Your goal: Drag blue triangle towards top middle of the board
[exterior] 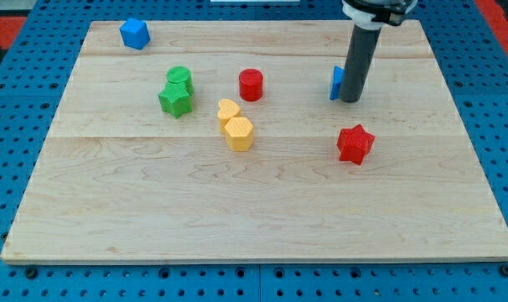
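Observation:
The blue triangle (336, 82) lies right of the board's middle, in the upper half, mostly hidden behind my rod. My tip (349, 100) rests on the board right against the triangle's right side. Only the triangle's left edge shows. A red cylinder (251, 84) stands to the triangle's left.
A blue cube-like block (134, 33) sits at the top left of the wooden board (254, 210). A green cylinder (179, 78) and a green star (175, 100) touch left of centre. A yellow heart (228, 110) and yellow hexagon (239, 132) touch near centre. A red star (355, 143) lies below my tip.

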Available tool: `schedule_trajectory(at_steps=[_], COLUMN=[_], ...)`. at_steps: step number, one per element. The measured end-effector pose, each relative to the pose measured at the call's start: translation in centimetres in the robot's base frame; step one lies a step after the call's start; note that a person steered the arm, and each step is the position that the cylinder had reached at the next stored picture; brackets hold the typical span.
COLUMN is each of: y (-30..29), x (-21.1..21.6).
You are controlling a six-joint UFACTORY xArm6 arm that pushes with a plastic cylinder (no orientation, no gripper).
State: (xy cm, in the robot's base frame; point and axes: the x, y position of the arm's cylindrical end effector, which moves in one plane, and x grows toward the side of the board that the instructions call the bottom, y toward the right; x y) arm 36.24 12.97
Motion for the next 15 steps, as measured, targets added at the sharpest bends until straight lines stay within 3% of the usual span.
schedule_trajectory(at_steps=[2,3,5,6,7,8,9,10,12,13,14,15], y=[-2.1,1.6,-7.0,-1.2,-4.8,-12.0,-6.5,-9.7,-20.2,-22.4,-19.8,-13.3], x=[-6.0,-6.7,-9.2,-10.9,-12.8,-12.7,-11.6,-8.8,-10.4,-10.3,-4.8,-6.6])
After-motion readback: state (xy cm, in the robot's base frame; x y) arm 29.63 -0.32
